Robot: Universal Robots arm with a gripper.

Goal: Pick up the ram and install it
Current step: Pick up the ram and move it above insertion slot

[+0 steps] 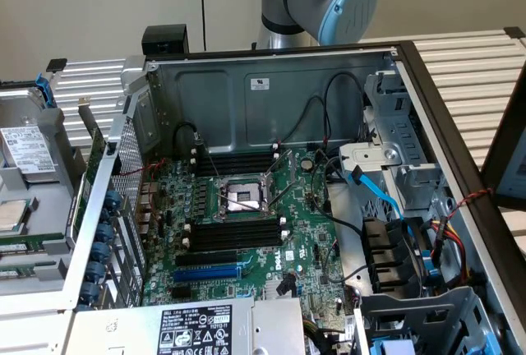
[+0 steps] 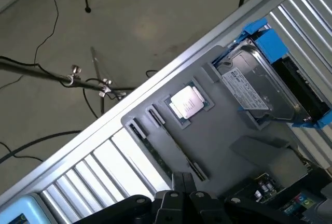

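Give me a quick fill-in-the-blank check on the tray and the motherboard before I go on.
1. The claw hangs above the gray tray, ___ and holding nothing.
2. The ram lies in the same tray as the hard drive, whose bracket is coloured ___.
3. The memory slots on the motherboard are coloured ___.

Missing words: shut; blue; black.
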